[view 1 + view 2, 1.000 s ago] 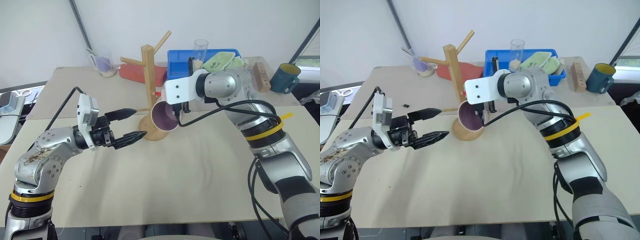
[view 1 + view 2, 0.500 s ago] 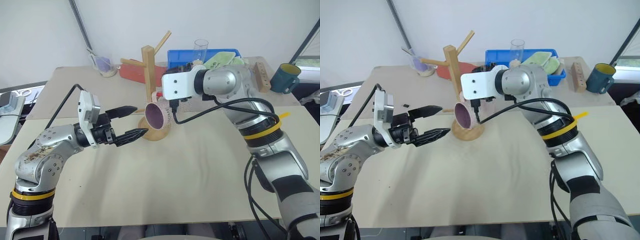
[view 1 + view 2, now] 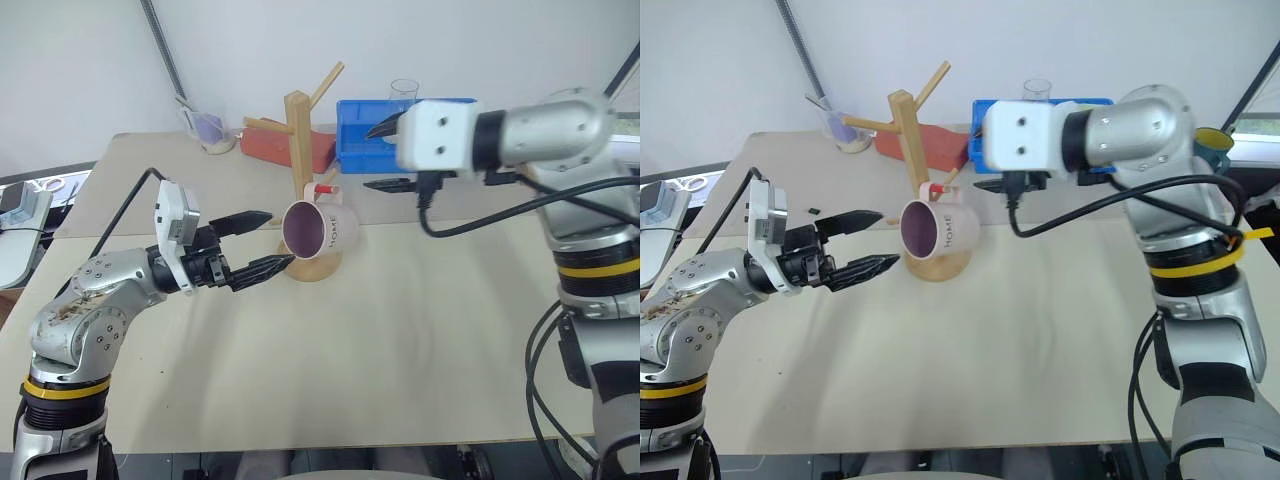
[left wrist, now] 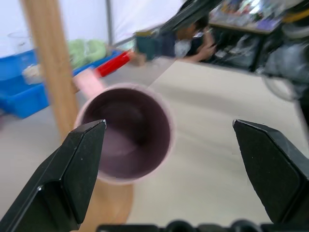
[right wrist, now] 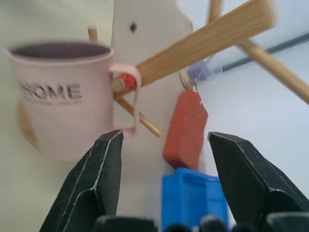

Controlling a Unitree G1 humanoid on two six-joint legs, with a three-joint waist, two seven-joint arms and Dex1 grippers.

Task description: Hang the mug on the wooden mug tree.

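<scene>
A: Where is the mug (image 3: 318, 229)?

B: It hangs by its handle on the red-tipped peg (image 3: 322, 189) of the wooden mug tree (image 3: 297, 140), dark mouth facing the left gripper (image 3: 258, 243).

A: And the grippers?

B: Left gripper is spread wide and empty, just beside the mug. Right gripper (image 3: 383, 156) is wide and empty too, apart from the mug, in front of the blue bin (image 3: 352, 125).

A: Anything else close by?

B: A red block (image 3: 274, 146) behind the tree, a glass (image 3: 1037, 91) by the bin.

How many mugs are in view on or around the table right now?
2. The pale pink HOME mug hangs by its handle on the red-tipped peg of the wooden mug tree. A dark teal mug shows behind the right arm at the table's far right, mostly hidden.
</scene>
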